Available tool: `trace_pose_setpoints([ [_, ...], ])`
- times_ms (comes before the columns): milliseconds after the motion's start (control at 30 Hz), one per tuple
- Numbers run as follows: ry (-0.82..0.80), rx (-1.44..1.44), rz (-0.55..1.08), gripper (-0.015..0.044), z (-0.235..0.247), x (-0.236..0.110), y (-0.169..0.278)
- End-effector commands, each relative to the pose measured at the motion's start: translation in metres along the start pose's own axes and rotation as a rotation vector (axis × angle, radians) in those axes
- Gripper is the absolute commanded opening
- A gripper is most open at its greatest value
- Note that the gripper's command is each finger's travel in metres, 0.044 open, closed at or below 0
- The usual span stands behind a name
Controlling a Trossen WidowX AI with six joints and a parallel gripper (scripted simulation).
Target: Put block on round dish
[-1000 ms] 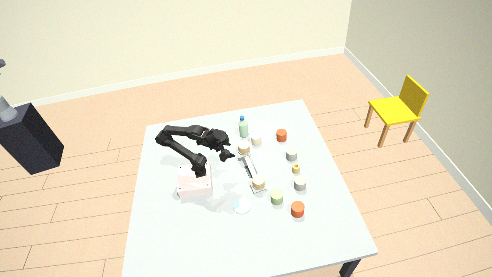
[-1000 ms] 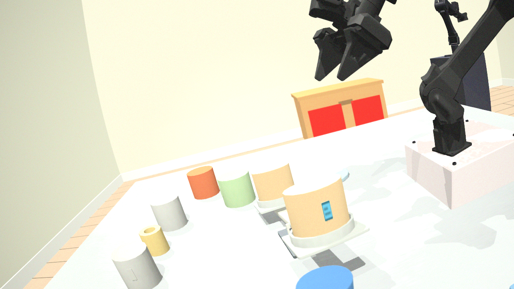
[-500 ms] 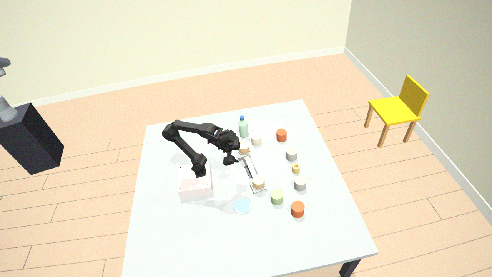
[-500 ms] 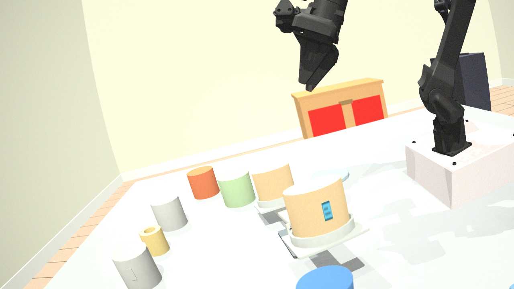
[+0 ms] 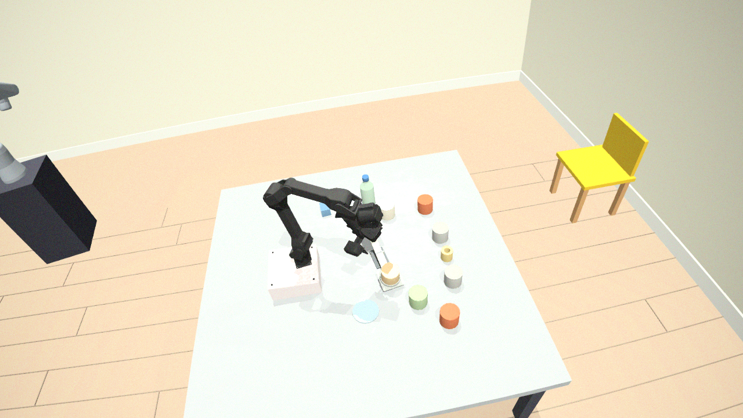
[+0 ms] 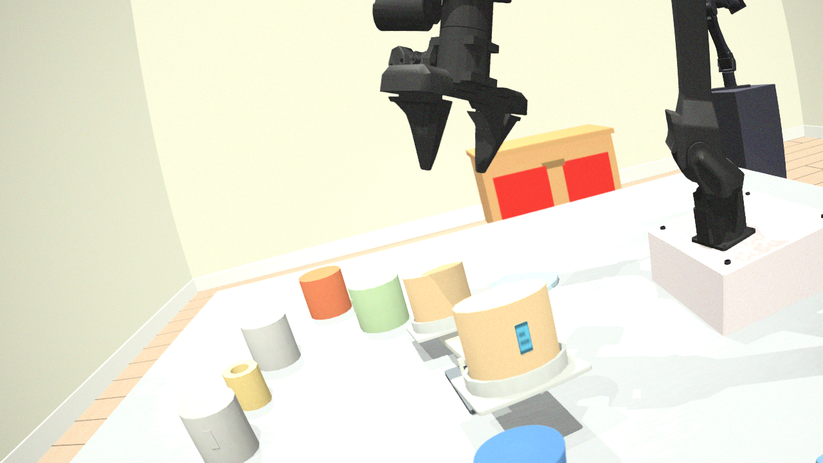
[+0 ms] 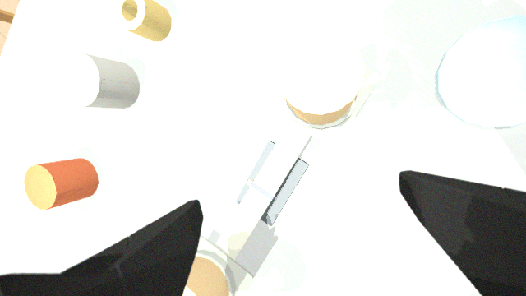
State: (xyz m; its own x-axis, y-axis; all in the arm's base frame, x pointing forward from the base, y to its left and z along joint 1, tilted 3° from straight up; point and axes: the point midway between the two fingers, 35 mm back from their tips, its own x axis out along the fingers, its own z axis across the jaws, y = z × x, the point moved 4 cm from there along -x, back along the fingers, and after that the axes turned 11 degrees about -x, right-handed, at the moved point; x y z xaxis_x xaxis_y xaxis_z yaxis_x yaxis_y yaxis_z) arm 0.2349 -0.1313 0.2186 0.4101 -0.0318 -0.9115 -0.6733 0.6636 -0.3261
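Two tan cups stand on the end pans of a small white balance (image 7: 283,195). One cup (image 5: 390,273) (image 6: 437,290) (image 7: 320,113) is on the end nearer the round pale-blue dish (image 5: 365,311) (image 7: 485,78). The other cup (image 6: 506,334) (image 7: 205,279) carries a small blue label; in the top view my wrist hides it. My gripper (image 5: 366,244) (image 6: 454,166) (image 7: 297,195) is open and empty. It hangs well above the balance beam, between the two cups, touching neither. A small blue block is in view beside the arm.
Coloured cylinders ring the balance: orange (image 5: 449,315) (image 6: 325,290), green (image 5: 417,296) (image 6: 377,302), grey (image 5: 453,276) (image 6: 270,339), a yellow ring (image 5: 446,253) (image 6: 247,382). A bottle (image 5: 367,189) stands behind. The arm's base block (image 5: 293,273) (image 6: 730,276) is beside the balance.
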Motion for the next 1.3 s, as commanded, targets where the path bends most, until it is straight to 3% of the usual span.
trace_pose_setpoints([
  [0, 0.043, 0.112, 0.037, 0.0440, -0.002, 0.011, -0.014],
  [600, 0.291, 0.616, 0.169, 0.0440, -0.017, 0.087, -0.061],
  [1267, 0.302, 0.634, 0.171, 0.0440, -0.023, 0.113, -0.057],
])
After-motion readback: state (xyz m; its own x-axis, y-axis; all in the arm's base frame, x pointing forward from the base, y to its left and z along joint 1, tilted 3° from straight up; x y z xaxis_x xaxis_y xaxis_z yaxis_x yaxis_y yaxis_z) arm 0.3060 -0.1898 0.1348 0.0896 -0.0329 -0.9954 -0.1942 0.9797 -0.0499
